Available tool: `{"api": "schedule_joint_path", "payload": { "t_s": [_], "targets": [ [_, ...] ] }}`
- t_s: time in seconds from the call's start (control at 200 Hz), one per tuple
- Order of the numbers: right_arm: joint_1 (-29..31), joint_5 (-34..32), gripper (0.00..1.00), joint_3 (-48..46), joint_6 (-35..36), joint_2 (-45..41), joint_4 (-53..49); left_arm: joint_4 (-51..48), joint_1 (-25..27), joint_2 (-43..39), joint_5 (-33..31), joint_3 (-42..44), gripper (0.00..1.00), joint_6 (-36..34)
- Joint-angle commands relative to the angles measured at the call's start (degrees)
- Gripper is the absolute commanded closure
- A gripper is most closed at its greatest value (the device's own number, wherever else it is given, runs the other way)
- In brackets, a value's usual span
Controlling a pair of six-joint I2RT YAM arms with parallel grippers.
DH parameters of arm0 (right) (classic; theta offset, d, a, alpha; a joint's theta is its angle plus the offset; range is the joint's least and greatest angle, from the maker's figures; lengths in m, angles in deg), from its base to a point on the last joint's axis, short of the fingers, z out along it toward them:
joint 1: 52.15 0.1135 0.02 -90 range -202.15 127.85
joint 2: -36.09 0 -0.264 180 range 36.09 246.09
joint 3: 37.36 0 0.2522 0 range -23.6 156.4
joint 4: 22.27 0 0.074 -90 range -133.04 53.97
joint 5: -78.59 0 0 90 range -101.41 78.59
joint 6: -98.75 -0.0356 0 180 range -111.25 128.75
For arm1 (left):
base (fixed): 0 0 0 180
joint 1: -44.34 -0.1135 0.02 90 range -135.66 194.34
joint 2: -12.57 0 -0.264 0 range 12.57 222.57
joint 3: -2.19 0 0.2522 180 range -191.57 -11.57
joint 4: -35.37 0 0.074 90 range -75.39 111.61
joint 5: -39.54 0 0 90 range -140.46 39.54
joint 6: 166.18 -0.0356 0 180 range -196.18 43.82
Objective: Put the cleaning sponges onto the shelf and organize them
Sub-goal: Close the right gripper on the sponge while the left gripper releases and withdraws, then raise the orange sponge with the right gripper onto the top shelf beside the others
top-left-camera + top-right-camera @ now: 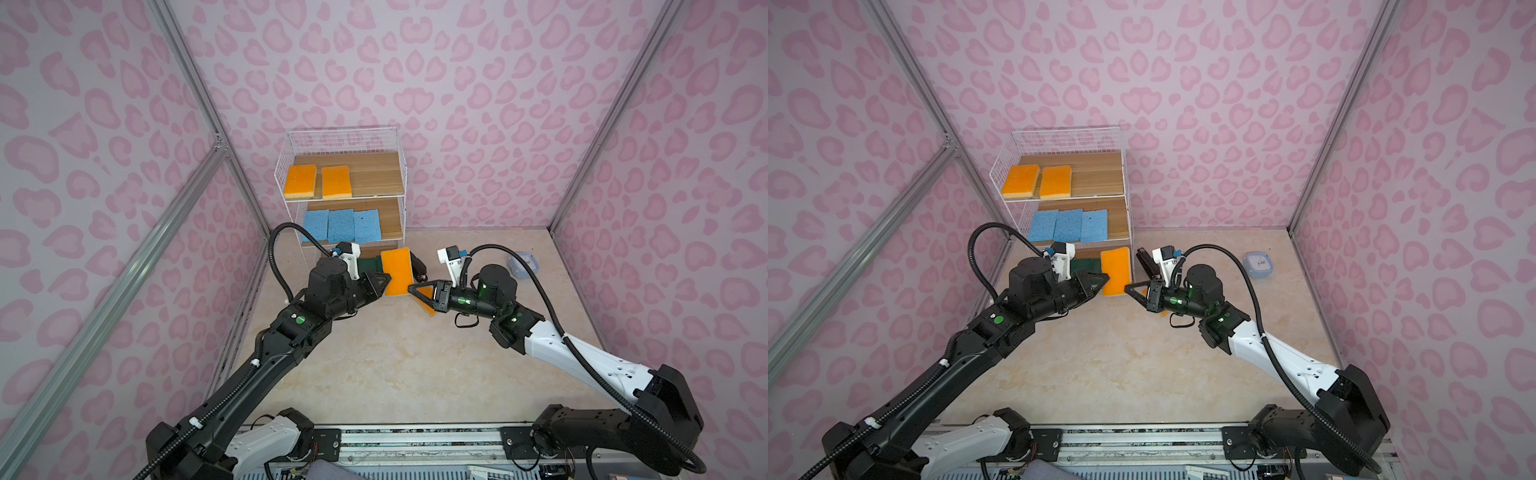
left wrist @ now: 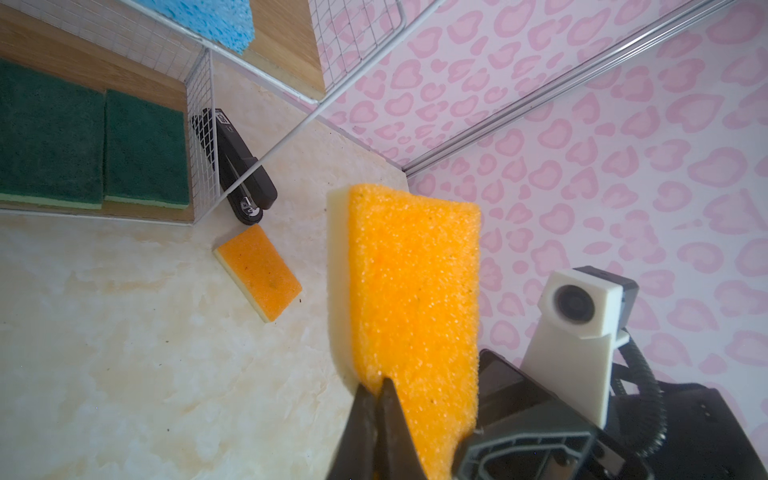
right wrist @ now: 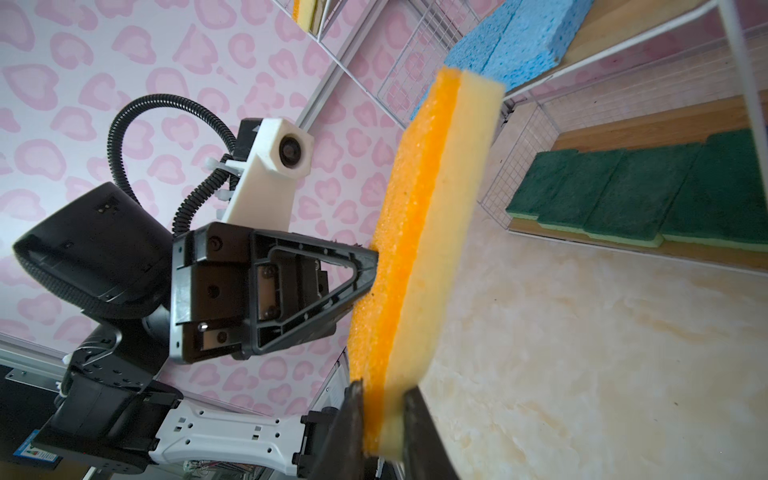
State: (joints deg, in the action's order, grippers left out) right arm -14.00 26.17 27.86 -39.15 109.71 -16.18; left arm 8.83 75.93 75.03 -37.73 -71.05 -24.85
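An orange sponge with a yellow underside hangs upright in front of the shelf. My left gripper is shut on nothing, its tips against the orange face. The right gripper is shut on the opposite end, its jaws on the orange and yellow faces. A second orange sponge lies on the floor under the right gripper. Two orange sponges lie on the top tier, three blue ones on the middle tier, and several green ones on the bottom tier.
A black stapler lies on the floor against the shelf's right side. A small pale-blue case sits at the back right. Pink patterned walls close in the cell on three sides, and the shelf stands in the back left corner.
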Motion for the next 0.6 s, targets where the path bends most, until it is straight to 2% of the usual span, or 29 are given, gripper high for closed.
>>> {"api": "schedule_joint_path", "payload": {
  "t_s": [0.0, 0.03, 0.04, 0.06, 0.09, 0.27, 0.41, 0.595],
  "targets": [
    [0.18, -0.48, 0.98, 1.71, 1.17, -0.19, -0.43, 0.35, -0.39, -1.12, 0.6, -1.01, 0.83, -0.51],
    [0.34, -0.81, 0.98, 2.59, 1.94, -0.24, -1.89, -0.06, -0.48, -1.48, 0.42, -0.9, 0.62, -1.04],
    [0.34, -0.88, 0.99, 2.99, 2.33, -0.24, -2.23, -0.17, -0.48, -1.66, 0.31, -0.85, 0.46, -1.25],
    [0.47, -1.09, 0.98, 3.68, 3.07, -0.19, -3.63, -0.51, -0.55, -1.99, 0.0, -0.64, 0.24, -1.75],
    [0.61, -1.43, 0.99, 5.08, 4.21, -0.19, -5.58, -1.28, -0.57, -2.64, -0.8, -0.36, 0.01, -2.44],
    [1.05, -5.99, 0.99, 14.93, 11.87, 0.68, -19.21, -5.35, -0.83, -9.95, -8.52, 6.63, 0.02, -5.05],
    [1.56, -8.65, 0.99, 23.29, 16.02, 3.12, -24.46, -7.16, -0.92, -17.09, -14.39, 13.68, 0.02, -5.6],
    [2.68, -10.42, 1.0, 37.31, 20.82, 9.67, -31.63, -8.4, -0.92, -21.53, -16.36, 19.65, 0.01, -5.69]
  ]
}}
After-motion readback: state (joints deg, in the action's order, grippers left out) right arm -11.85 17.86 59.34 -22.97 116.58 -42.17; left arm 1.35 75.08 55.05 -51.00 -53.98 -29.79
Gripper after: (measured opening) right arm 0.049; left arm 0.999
